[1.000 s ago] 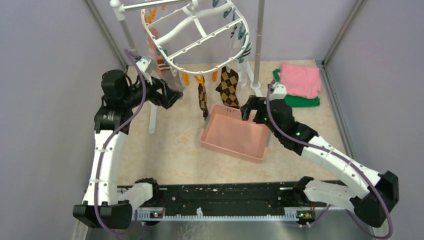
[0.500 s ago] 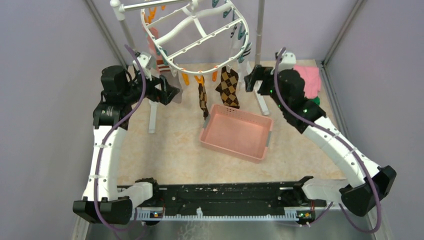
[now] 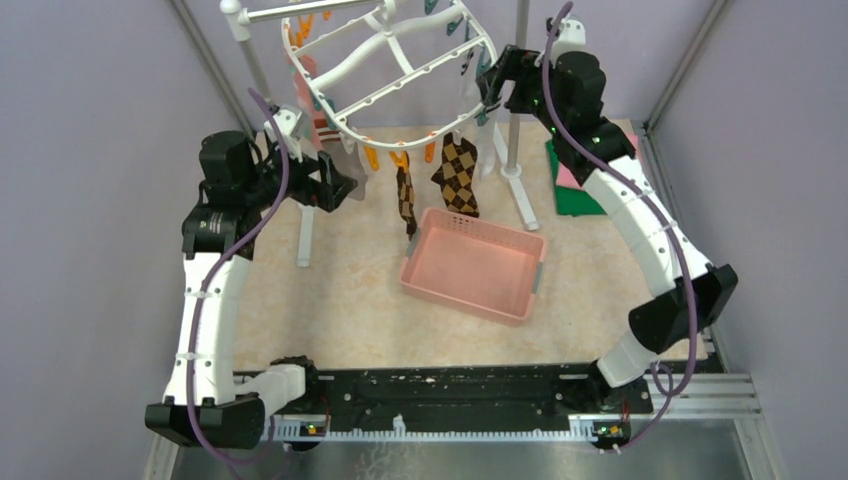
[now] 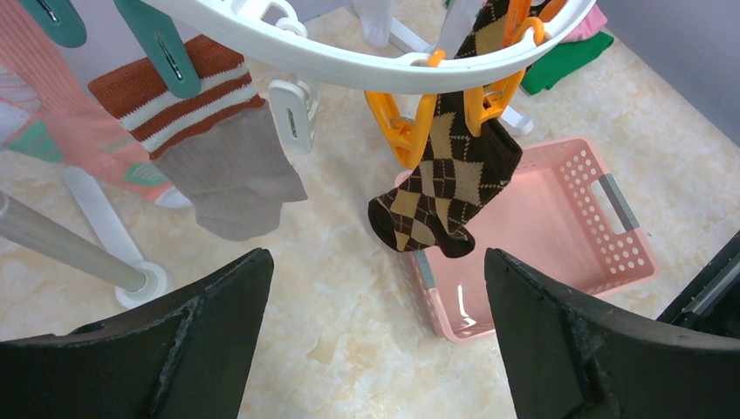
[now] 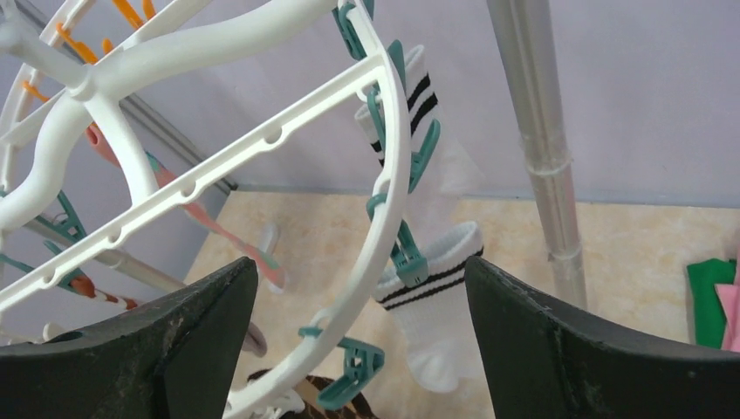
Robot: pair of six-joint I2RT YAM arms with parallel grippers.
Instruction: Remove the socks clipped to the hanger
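The white oval hanger [image 3: 400, 70] hangs tilted at the top, rimmed with orange and teal clips. Two brown diamond-patterned socks [image 3: 458, 175] hang from an orange clip and a whitish clip at its near rim; one shows in the left wrist view [image 4: 449, 188]. A grey sock with brown and white stripes [image 4: 222, 140] hangs from a teal clip. White socks with black stripes [image 5: 441, 301] hang from teal clips on the hanger's right rim [image 5: 384, 175]. My left gripper [image 3: 338, 185] is open and empty, below the hanger's left rim. My right gripper [image 3: 490, 82] is open and empty, raised beside the right rim.
A pink perforated basket [image 3: 475, 268] sits on the marble table under the hanger, also in the left wrist view [image 4: 558, 227]. The metal stand pole [image 3: 518, 90] rises beside my right gripper. Folded pink and green cloths [image 3: 570, 190] lie at the right.
My right arm has risen from over the basket up and back to the hanger's right rim. My left gripper has stayed almost still.
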